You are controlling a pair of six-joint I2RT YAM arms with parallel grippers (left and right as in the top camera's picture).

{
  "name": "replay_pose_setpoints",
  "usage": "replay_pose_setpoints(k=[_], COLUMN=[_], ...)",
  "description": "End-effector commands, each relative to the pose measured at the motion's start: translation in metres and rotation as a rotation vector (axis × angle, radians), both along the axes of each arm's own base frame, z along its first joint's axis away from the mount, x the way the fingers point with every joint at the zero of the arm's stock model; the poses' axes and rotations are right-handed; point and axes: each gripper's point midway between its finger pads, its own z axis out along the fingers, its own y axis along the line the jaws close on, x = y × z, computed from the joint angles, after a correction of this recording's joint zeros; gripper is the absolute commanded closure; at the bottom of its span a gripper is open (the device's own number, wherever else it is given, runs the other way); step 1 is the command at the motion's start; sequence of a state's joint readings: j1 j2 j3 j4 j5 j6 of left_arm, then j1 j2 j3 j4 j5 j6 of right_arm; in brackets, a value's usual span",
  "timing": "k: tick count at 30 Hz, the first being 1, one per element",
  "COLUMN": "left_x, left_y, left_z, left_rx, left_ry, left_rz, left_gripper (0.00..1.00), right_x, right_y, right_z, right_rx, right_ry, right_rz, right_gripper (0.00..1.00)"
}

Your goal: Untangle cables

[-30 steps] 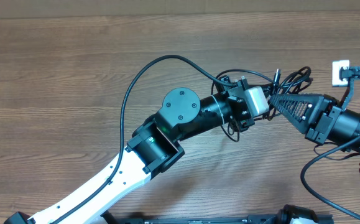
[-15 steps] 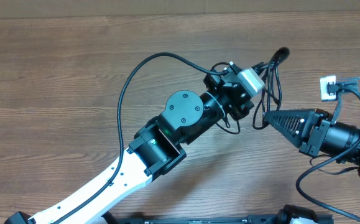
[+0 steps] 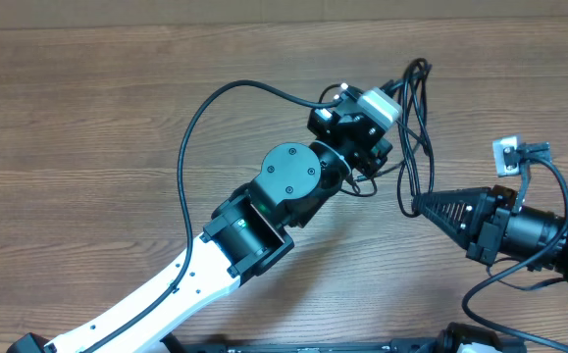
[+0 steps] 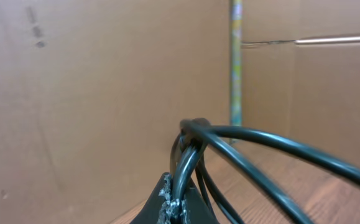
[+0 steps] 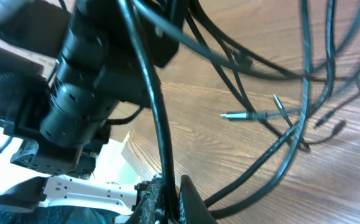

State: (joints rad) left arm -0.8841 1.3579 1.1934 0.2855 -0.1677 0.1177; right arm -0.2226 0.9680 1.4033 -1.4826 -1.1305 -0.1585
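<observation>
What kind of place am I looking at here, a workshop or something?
Most likely a robotics lab bench. A white left arm and a black right arm work over a wood-grain table. Plain cardboard walls screen it off, and thin black cables are strung between the two arms.

Cables [image 3: 405,181]: thin black cords, one tangled bunch, right of table centre.
Several glossy strands run in long narrow loops, top bend toward the far edge, lower ends drawn to a point nearer the front. Left wrist view: strands [image 4: 189,163] fan out from one tight bend. Right wrist view: cords [image 5: 156,118] cross over the table; a slim metal-tipped plug end [image 5: 247,115] shows among them.
</observation>
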Motion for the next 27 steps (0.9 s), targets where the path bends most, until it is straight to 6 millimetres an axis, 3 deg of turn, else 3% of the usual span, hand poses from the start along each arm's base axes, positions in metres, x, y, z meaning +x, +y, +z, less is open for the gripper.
replay_pose_setpoints(k=[1, 19, 20, 21, 24, 27], left_x=[0.016, 0.036, 0.035, 0.033, 0.024, 0.007], left_y=[0.028, 0.052, 0.050, 0.046, 0.032, 0.012], left_z=[0.023, 0.022, 0.022, 0.022, 0.023, 0.023], left_rx=[-0.123, -0.182, -0.180, -0.176, -0.154, -0.067], left_ry=[0.020, 0.060, 0.059, 0.057, 0.047, -0.021], left_rz=[0.140, 0.209, 0.196, 0.174, 0.074, -0.061], left_gripper=[0.96, 0.96, 0.96, 0.96, 0.96, 0.96], right_x=[-0.001, 0.002, 0.003, 0.003, 0.005, 0.005], right_y=[-0.005, -0.020, -0.020, -0.020, -0.020, -0.020], right_z=[-0.008, -0.030, -0.030, -0.030, -0.029, -0.028], right_rx=[-0.063, -0.175, -0.176, -0.176, -0.177, -0.178], right_ry=[0.001, 0.077, 0.074, 0.070, 0.059, 0.058], right_rz=[-0.024, -0.105, -0.105, -0.105, -0.106, -0.106], right_gripper=[0.96, 0.96, 0.77, 0.50, 0.02, 0.00])
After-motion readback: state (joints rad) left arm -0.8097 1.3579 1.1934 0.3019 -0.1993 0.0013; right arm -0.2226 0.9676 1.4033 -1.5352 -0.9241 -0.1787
